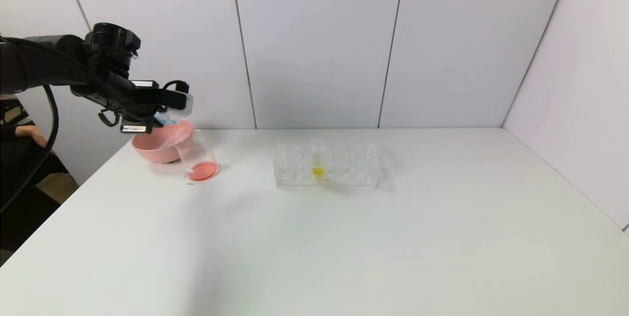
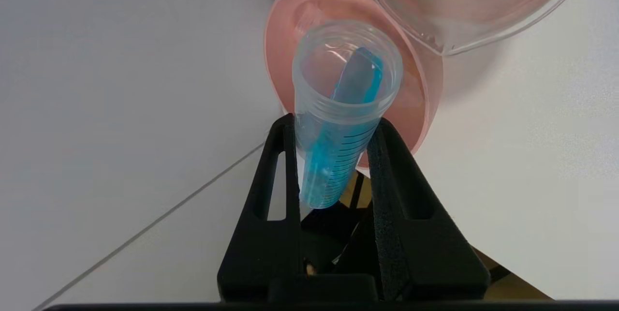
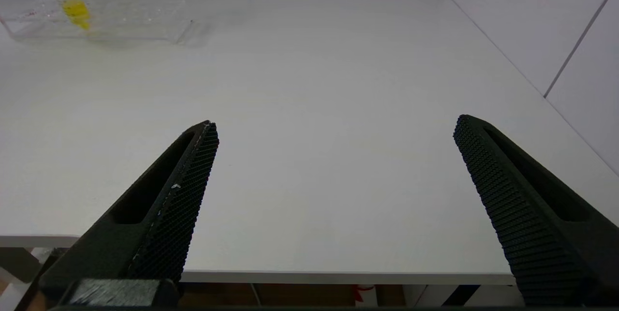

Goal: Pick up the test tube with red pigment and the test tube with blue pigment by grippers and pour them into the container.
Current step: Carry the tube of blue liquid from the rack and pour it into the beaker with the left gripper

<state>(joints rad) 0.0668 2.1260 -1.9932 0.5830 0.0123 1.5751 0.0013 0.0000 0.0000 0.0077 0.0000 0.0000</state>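
Observation:
My left gripper (image 1: 173, 109) (image 2: 334, 122) is raised at the table's far left and shut on the test tube with blue pigment (image 1: 169, 120) (image 2: 338, 108). The tube is tipped, and blue liquid lies along its lower wall toward the open mouth. Its mouth hangs over the pink bowl, close to the rim of the container (image 1: 199, 156) (image 2: 459, 11), a clear beaker with orange-red liquid at its bottom. The test tube with red pigment lies emptied in the pink bowl. My right gripper (image 3: 336, 129) is open and empty over the table's near edge.
The pink bowl (image 1: 157, 146) (image 2: 280, 59) stands just behind and to the left of the beaker. A clear tube rack (image 1: 344, 166) (image 3: 121, 6) at the table's middle back holds one tube with yellow liquid (image 1: 318, 163) (image 3: 75, 11). Walls close off the back and right.

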